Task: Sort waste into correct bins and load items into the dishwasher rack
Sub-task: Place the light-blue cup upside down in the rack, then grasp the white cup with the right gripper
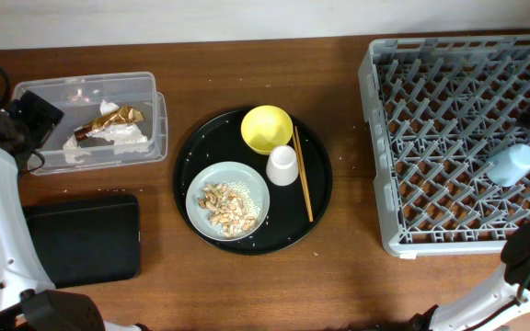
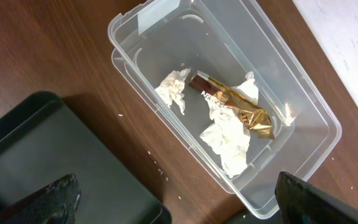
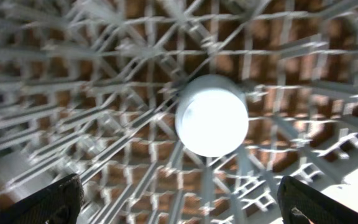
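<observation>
- Nearest, on the left of the bench (image 1: 339, 276), lies the flat black tray (image 1: 81, 239), low-edged, with nothing in it that I can make out.
- The left gripper (image 2: 179, 202) hangs over the clear tub (image 1: 159, 129). Its fingers sit at the two bottom corners of the wrist view, spread wide and holding nothing.
- In the middle of the bench is the large round black tray (image 1: 283, 225). On its near left part sits the pale grey-green plate (image 1: 247, 175), with the beige food scraps (image 1: 228, 207) and small white grains heaped on it.
- Just right of the plate stands the white cup (image 1: 282, 165). The chopsticks (image 1: 303, 175) lie side by side along its right, running near to far.
- Behind the cup, at the tray's far edge, is the yellow bowl (image 1: 266, 128) — it looks empty.
- Far left, the clear tub holds the gold-and-brown wrapper (image 2: 238, 109), which lies across the crumpled white napkins (image 2: 229, 140). One smaller wad sits a little apart from the rest.
- The grey dishwasher rack (image 1: 375, 165) fills the right side. The pale blue cup (image 1: 512, 164) rests among the pegs toward its right edge — from overhead it looks tipped.
- The right gripper (image 3: 185, 205) is above the rack with its fingers wide apart. The blue cup is centred below it, one round end facing up, and nothing is gripped.
</observation>
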Controlling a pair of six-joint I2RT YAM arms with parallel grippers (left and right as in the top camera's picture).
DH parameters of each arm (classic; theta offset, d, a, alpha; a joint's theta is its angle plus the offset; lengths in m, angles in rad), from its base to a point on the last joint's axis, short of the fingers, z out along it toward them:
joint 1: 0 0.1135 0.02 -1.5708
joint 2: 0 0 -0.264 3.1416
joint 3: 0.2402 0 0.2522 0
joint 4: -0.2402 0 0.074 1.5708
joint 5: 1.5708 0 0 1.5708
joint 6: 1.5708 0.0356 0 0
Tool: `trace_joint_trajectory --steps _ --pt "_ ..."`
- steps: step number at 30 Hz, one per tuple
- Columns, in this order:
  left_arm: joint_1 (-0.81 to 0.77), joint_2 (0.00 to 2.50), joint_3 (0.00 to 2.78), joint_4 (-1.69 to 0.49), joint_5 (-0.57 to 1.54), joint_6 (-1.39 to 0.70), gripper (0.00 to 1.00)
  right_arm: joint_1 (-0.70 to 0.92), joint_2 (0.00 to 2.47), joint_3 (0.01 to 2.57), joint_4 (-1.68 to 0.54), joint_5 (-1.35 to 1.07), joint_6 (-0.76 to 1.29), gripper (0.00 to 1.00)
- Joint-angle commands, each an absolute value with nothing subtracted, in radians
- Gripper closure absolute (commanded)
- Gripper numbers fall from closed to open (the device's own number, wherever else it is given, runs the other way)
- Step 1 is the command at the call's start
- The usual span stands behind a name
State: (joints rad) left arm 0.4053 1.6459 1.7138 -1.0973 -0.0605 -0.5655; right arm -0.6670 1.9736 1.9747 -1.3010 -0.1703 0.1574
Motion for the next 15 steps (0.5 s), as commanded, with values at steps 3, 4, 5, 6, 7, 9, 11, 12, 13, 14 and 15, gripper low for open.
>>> trace_joint_trajectory --steps 3,4,5,6,7,9,11,12,13,14,15 --pt "0.409 1.650 1.716 -1.097 -0.068 -0.568 0.00 -0.446 1.742 1.989 -1.303 -0.396 0.100 0.04" --pt "0.409 1.650 1.716 -1.097 -0.068 -0.568 0.01 -0.282 1.713 1.989 -1.303 -0.392 0.084 0.06" --pt "0.409 1.650 1.716 -1.097 -0.068 -0.568 0.00 -0.144 1.722 1.987 -1.301 -0.377 0.085 0.06" --pt "0.409 1.650 1.716 -1.097 -0.068 -0.568 0.01 -0.010 1.750 1.987 -1.290 -0.343 0.086 0.05" --pt "0.409 1.650 1.716 -1.097 -0.068 -0.568 0.01 0.090 1.785 1.987 -1.268 -0.315 0.085 0.04" --pt "0.409 1.650 1.716 -1.097 -0.068 -0.568 0.01 0.273 1.879 1.987 -1.214 -0.223 0.086 0.02" --pt "0.409 1.650 1.716 -1.097 -0.068 -0.568 0.01 0.414 2.016 1.987 -1.147 -0.149 0.087 0.02" --pt "0.409 1.650 1.716 -1.097 -0.068 -0.568 0.01 0.447 2.070 1.987 -1.136 -0.099 0.115 0.02" --pt "0.409 1.650 1.716 -1.097 -0.068 -0.568 0.01 0.476 2.158 1.987 -1.140 -0.070 0.165 0.02" --pt "0.409 1.650 1.716 -1.097 -0.068 -0.568 0.01 0.482 2.190 1.987 -1.145 -0.070 0.178 0.02" --pt "0.409 1.650 1.716 -1.097 -0.068 -0.568 0.00 0.485 2.210 1.987 -1.151 -0.070 0.183 0.02"
